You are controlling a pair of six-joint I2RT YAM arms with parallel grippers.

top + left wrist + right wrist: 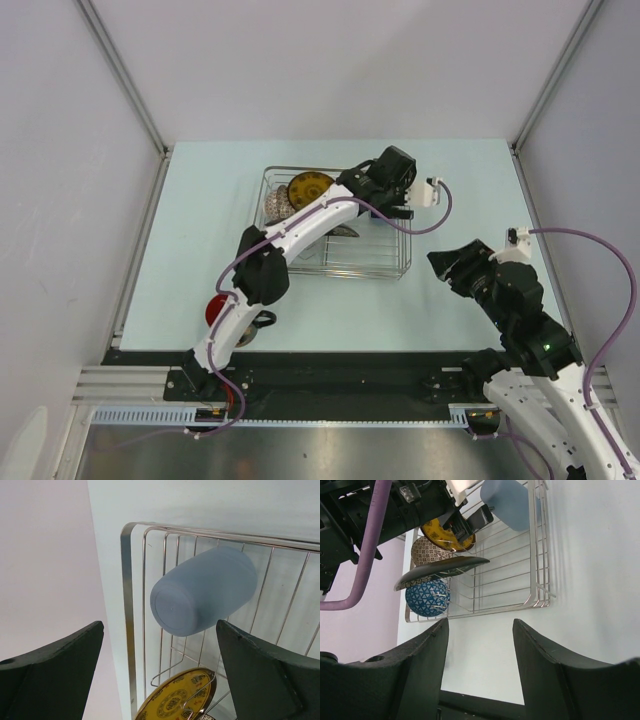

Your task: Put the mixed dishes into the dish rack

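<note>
The dish rack (385, 262) stands mid-table. In the left wrist view the light-blue cup (205, 590) lies on its side in a corner of the dish rack (127, 605), and my left gripper (160, 627) hangs open and empty just above it. The yellow-motif plate (175, 700) stands among the prongs. The right wrist view shows the blue-patterned bowl (427, 598), the reddish-white bowl (427, 550), a dark plate (445, 570) seen edge-on and the cup (507, 497) in the rack. My right gripper (480, 625) is open and empty, right of the rack. The red mug (218, 308) sits on the table, partly hidden by the left arm.
The left arm (300, 225) stretches across the rack from the near left. Grey walls (70, 150) close the table on three sides. A metal rail (330, 385) runs along the near edge.
</note>
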